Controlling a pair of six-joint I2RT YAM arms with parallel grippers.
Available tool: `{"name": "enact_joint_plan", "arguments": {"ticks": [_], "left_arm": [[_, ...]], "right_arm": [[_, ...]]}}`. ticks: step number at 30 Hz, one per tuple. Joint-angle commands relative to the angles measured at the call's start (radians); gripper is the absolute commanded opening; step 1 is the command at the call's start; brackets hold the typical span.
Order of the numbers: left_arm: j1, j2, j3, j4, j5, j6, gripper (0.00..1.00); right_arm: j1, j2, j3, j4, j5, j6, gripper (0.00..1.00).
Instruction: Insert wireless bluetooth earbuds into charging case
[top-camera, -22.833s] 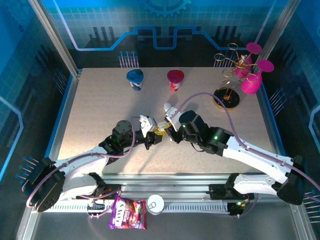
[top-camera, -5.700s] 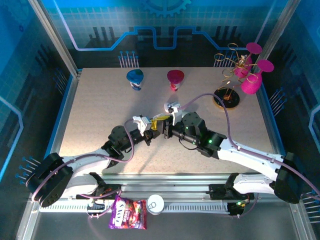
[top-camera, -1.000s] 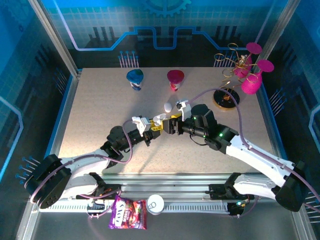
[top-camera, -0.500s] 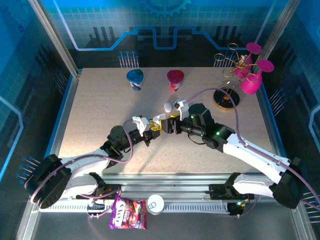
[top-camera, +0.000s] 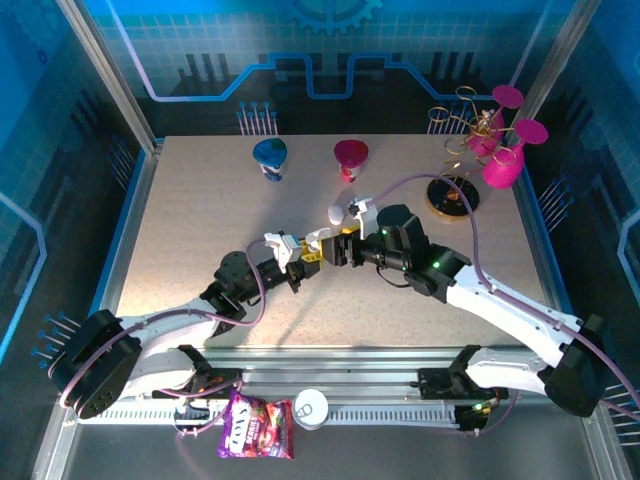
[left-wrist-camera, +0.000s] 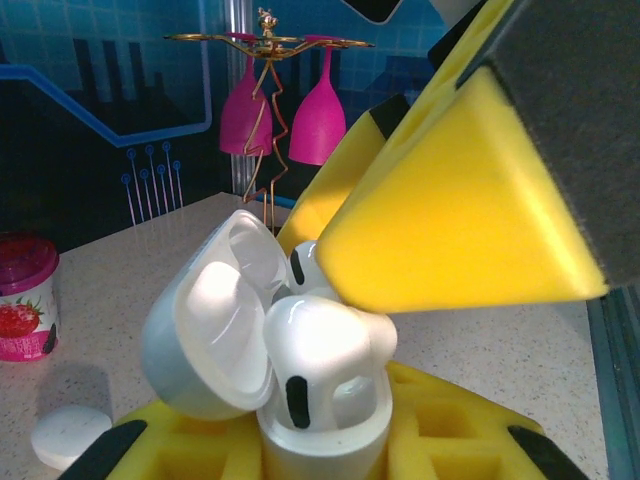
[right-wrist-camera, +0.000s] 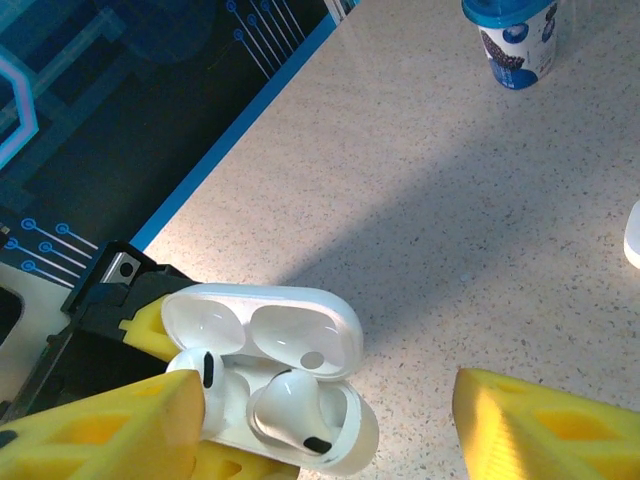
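Observation:
A white charging case (right-wrist-camera: 330, 440) stands with its lid (right-wrist-camera: 262, 328) swung open, and my left gripper (left-wrist-camera: 322, 455) is shut on its base between yellow fingers (left-wrist-camera: 455, 430). Two white wireless bluetooth earbuds sit in its wells: one (right-wrist-camera: 290, 405) nearer the middle, the other (right-wrist-camera: 188, 372) right against my right gripper's left finger (right-wrist-camera: 100, 430). My right gripper (right-wrist-camera: 320, 430) hovers over the case, open, with its other finger (right-wrist-camera: 550, 430) far to the side. In the top view the case (top-camera: 318, 238) lies between the left gripper (top-camera: 300, 262) and the right gripper (top-camera: 342, 246).
A small white pebble-like piece (top-camera: 335, 213) lies on the table just behind the grippers. A blue cup (top-camera: 269, 158) and a pink cup (top-camera: 350, 160) stand at the back. A wire rack with pink glasses (top-camera: 480, 150) is back right.
My right gripper's jaws have spread wider and it has shifted slightly toward the back over the case. The left gripper has risen slightly and turned with the case.

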Motion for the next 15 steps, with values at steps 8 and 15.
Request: {"name": "enact_joint_plan", "arguments": {"ticks": [8,15], "left_arm": [[-0.006,-0.017,0.022,0.064,0.029,0.009,0.00],[-0.005,-0.008,0.030,0.065,0.040,0.003,0.00]], "right_arm": [[0.000,-0.065,-0.011,-0.026,-0.041,-0.025,0.75],[0.005,-0.048,-0.028,-0.015,-0.050,-0.016,0.75]]}}
